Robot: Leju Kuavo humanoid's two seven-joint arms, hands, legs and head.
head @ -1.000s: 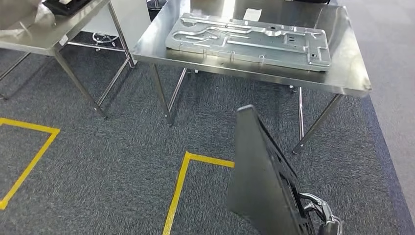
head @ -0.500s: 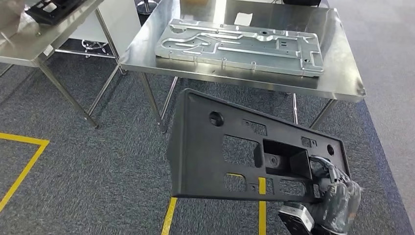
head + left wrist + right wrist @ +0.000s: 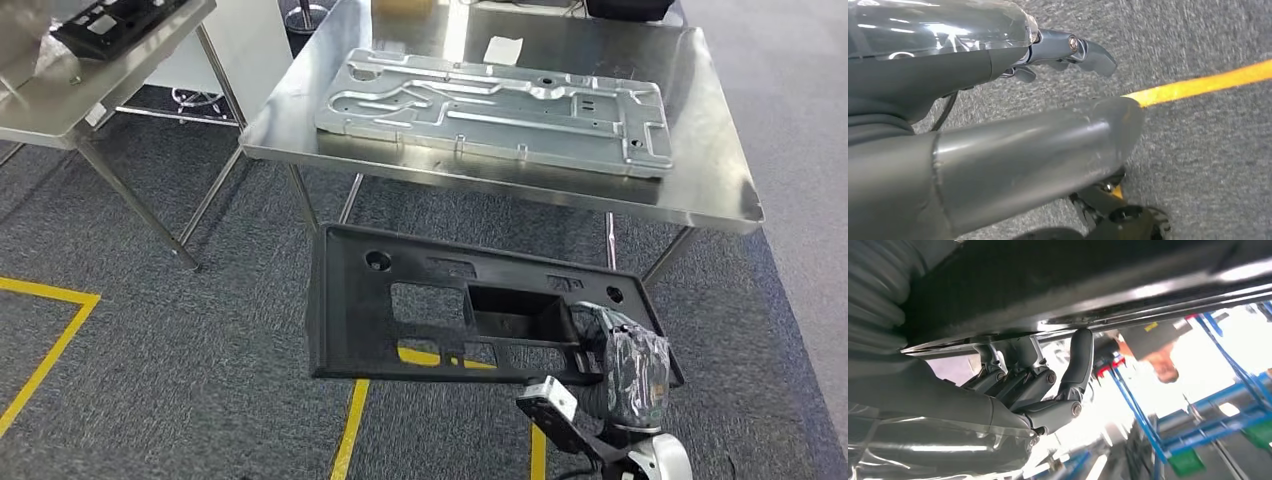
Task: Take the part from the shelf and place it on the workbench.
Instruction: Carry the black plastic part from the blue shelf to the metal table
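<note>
My right robot hand (image 3: 628,368) is clamped on the near right end of the black plastic panel (image 3: 440,310); in the right wrist view I can see its dark fingers (image 3: 1075,365) hooked up against the panel's underside (image 3: 1058,285), with the grey ribbed cover just behind them. From that grip the panel stretches away to the left of the robot hand, lying roughly flat with its face up, showing rectangular cut-outs, a deep box-shaped recess just beside the hand and a round hole near its far left corner. It hangs in the air above the grey carpet floor (image 3: 200,330), where strips of yellow tape (image 3: 352,430) show below it and through its openings. The panel sits in front of the steel counter (image 3: 715,175) and below its top, not touching it. On that counter lies a long stamped metal plate (image 3: 495,105), with a small white slip of paper (image 3: 503,48) beyond it. A second steel counter (image 3: 60,95) stands to the left, carrying another black part (image 3: 115,18). My left robot hand (image 3: 998,145) hangs over the carpet and a yellow line (image 3: 1198,85); I see nothing in it, and its fingers are set open.
</note>
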